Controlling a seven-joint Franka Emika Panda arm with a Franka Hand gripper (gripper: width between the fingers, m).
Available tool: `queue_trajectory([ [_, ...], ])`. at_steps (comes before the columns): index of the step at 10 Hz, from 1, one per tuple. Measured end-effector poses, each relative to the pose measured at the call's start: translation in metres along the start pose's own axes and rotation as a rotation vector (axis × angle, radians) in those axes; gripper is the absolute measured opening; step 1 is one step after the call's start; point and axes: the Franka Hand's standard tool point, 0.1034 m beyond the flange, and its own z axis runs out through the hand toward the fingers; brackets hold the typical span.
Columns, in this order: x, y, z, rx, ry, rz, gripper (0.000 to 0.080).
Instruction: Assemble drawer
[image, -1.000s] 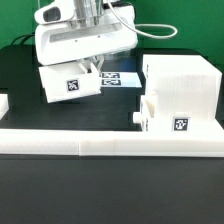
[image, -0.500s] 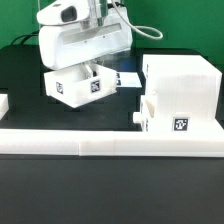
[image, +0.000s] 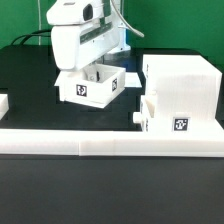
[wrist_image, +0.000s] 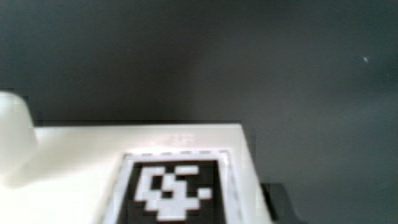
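Tool (image: 100, 72) clamping onto small shallow box (image: 90, 88), carrying it above bench (image: 30, 70), just beside housing (image: 180, 85) on exterior view's left. Box having rotated about the vertical over last second and shifted toward housing; meaning alignment for insertion probably underway. Second small box (image: 172, 118) sitting already in housing's lower front. Wrist view: box's tagged face (wrist_image: 169, 185) in lower part of frame, fingers hidden, grip likely but unconfirmed here.

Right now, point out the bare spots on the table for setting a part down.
Free: black table at the exterior view's left, behind the border rail. Crowded: between the small box under the gripper and the housing.
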Motion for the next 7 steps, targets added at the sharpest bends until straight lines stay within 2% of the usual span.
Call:
queue_trajectory([
  [3,0.008,0.021,-0.006,-0.01,-0.015,-0.248,0.0042],
  [5,0.013,0.034,-0.011,-0.003,-0.024,-0.328,0.0042],
  [6,0.017,0.043,-0.013,-0.009,-0.025,-0.345,0.0042],
  [7,0.017,0.042,-0.012,-0.007,-0.024,-0.34,0.0042],
])
